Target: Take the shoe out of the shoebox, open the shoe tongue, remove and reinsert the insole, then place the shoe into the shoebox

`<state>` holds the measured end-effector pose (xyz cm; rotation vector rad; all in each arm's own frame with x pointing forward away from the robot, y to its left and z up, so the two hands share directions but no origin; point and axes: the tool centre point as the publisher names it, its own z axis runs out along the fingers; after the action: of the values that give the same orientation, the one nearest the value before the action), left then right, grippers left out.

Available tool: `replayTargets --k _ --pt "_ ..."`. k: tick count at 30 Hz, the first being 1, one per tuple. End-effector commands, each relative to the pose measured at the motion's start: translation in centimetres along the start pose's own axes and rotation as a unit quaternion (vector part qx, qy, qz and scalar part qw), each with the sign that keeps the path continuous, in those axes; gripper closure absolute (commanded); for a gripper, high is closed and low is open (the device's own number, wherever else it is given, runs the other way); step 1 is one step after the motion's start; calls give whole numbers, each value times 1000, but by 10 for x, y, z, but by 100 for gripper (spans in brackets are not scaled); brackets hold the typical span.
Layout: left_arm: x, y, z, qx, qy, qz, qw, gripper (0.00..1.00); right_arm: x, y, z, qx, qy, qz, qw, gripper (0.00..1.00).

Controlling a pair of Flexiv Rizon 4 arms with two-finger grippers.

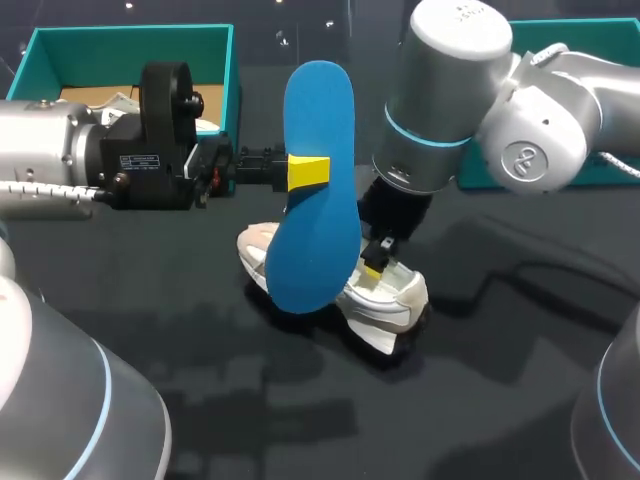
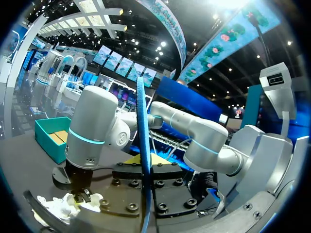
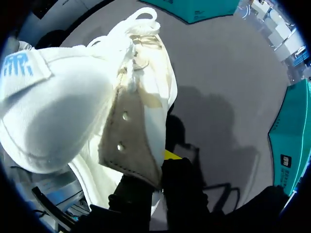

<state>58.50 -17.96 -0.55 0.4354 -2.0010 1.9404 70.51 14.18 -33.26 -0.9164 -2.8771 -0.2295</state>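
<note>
My left gripper point(image 1: 308, 172) is shut on a blue insole point(image 1: 318, 190) and holds it upright in the air, its lower end hanging just in front of the white shoe point(image 1: 395, 300). The left wrist view shows the insole point(image 2: 143, 145) edge-on between the yellow tips. The shoe lies on the dark table with its toe to the left. From above, my right gripper point(image 1: 378, 262) is shut on the shoe's upper edge by the eyelets. In the right wrist view the shoe point(image 3: 63, 111) fills the space ahead, and one yellow fingertip point(image 3: 172, 155) presses on its side flap.
The teal shoebox point(image 1: 130, 45) stands open at the back left, behind my left arm. A second teal box part point(image 1: 580, 170) lies at the back right behind my right arm. The front of the table is dark and bare.
</note>
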Motion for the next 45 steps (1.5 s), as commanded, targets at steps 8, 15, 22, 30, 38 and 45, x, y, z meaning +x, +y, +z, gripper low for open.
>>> replayTargets --k 8,15,22,30,38,45 --pt "-1 0 2 0 1 0 1000 100 18 -18 -9 -61 -39 172 982 100" --pt "-1 0 2 0 1 0 1000 100 19 -18 -12 -77 -50 240 966 100" --pt "-1 0 2 0 1 0 1000 100 18 -17 -12 -68 -60 282 955 100" --pt "-1 0 2 0 1 0 1000 100 13 -15 -5 -60 -68 317 944 100" --pt "-1 0 2 0 1 0 1000 100 4 -18 9 -66 -56 345 934 100" --pt "-1 0 2 0 1 0 1000 100 -3 -22 25 -68 -45 380 922 100"
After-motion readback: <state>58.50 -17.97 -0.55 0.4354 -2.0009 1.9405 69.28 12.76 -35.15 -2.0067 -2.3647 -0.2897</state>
